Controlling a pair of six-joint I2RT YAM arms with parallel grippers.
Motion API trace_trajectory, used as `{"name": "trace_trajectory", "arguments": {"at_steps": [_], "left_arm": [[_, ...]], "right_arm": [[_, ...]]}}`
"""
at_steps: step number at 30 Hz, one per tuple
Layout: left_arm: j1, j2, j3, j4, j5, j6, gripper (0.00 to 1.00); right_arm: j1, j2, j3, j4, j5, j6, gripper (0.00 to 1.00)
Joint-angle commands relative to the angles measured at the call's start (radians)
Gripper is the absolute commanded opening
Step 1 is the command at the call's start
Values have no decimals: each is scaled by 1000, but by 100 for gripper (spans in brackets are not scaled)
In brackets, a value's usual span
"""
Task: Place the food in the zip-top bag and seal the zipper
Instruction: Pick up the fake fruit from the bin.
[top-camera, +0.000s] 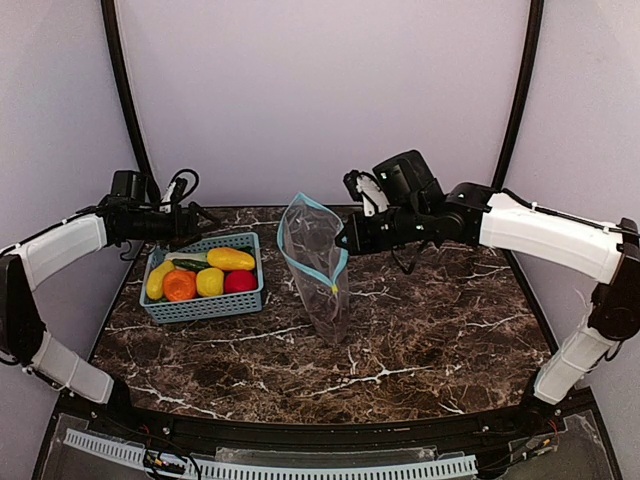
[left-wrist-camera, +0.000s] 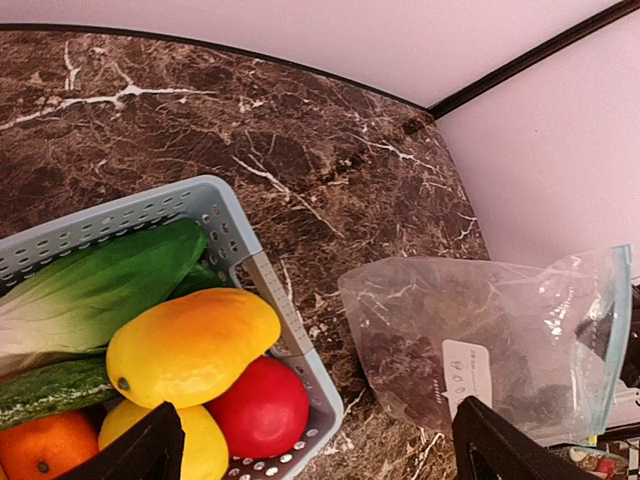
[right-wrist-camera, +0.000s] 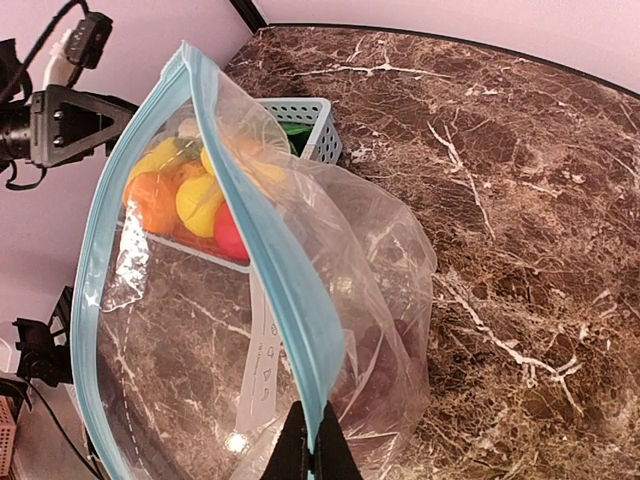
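Right gripper (right-wrist-camera: 310, 442) is clamped tight on the teal zipper (right-wrist-camera: 268, 255). It holds the zip-top bag (top-camera: 320, 285) upright on the marble table (top-camera: 430, 330) with the mouth gaping. Left gripper (left-wrist-camera: 320, 455) is spread wide and empty, at the far side of the lattice basket (left-wrist-camera: 225, 215). In the basket: cabbage (left-wrist-camera: 100, 285), cucumber (left-wrist-camera: 50, 390), yellow fruit (left-wrist-camera: 190, 345), red piece (left-wrist-camera: 262, 408), orange (left-wrist-camera: 45, 448).
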Motion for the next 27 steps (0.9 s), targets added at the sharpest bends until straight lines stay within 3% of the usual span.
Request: {"name": "trace_trajectory", "arguments": {"at_steps": [1, 5, 12, 27], "left_arm": [[42, 78, 1, 20, 6, 29, 93], [58, 157, 27, 19, -75, 68, 92], [58, 275, 45, -8, -74, 103, 86], [54, 342, 1, 76, 56, 25, 74]], "right_arm": [[-2, 9, 21, 25, -14, -19, 0], [-2, 9, 20, 32, -16, -23, 0], [-2, 13, 23, 36, -14, -28, 0], [-2, 33, 30, 35, -27, -27, 0]]}}
